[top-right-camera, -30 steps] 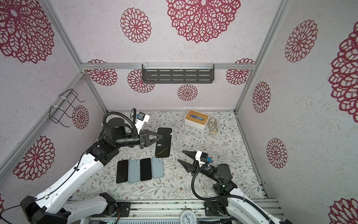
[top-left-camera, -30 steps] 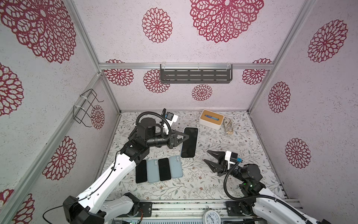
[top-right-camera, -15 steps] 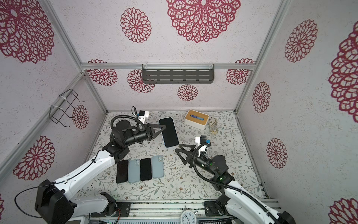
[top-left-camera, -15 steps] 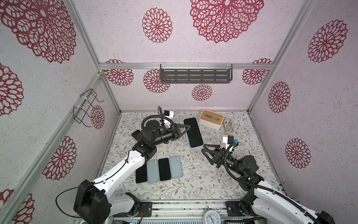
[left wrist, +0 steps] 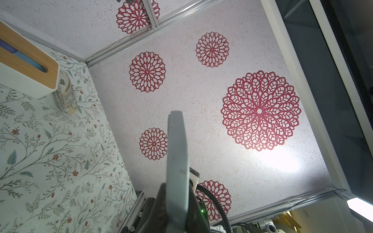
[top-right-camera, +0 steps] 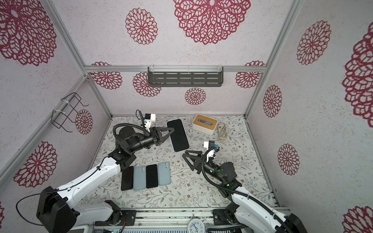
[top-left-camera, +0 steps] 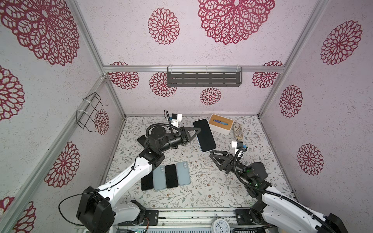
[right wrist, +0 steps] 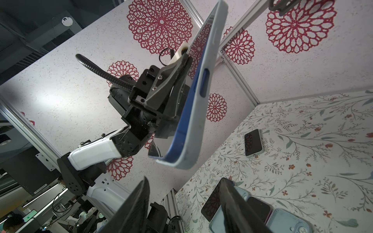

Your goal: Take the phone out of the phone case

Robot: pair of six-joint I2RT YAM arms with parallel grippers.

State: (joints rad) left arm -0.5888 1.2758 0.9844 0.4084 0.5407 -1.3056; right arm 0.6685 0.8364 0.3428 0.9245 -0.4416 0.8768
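A phone [top-left-camera: 204,135] with a dark screen and blue rim sits in a pale grey phone case [right wrist: 211,60] and is held in the air over the back middle of the table. My left gripper [top-left-camera: 194,132] is shut on its long side in both top views, the same gripper [top-right-camera: 170,132]. The left wrist view shows the case [left wrist: 177,149] edge-on between the left gripper's [left wrist: 176,188] jaws. My right gripper [top-left-camera: 212,156] stands open just below the phone's lower end, apart from it. In the right wrist view the right gripper [right wrist: 184,183] has only air between its fingers.
A row of dark phones and pale blue cases [top-left-camera: 166,177] lies at the front left of the floral table. A wood-topped tissue box [top-left-camera: 221,124] and a glass jar [top-left-camera: 237,131] stand at the back right. Another phone [right wrist: 253,142] lies beneath the left arm.
The left arm has carried the phone back and to the right and tilted it. The right gripper has swung up and in, to just under the phone's lower end, still open.
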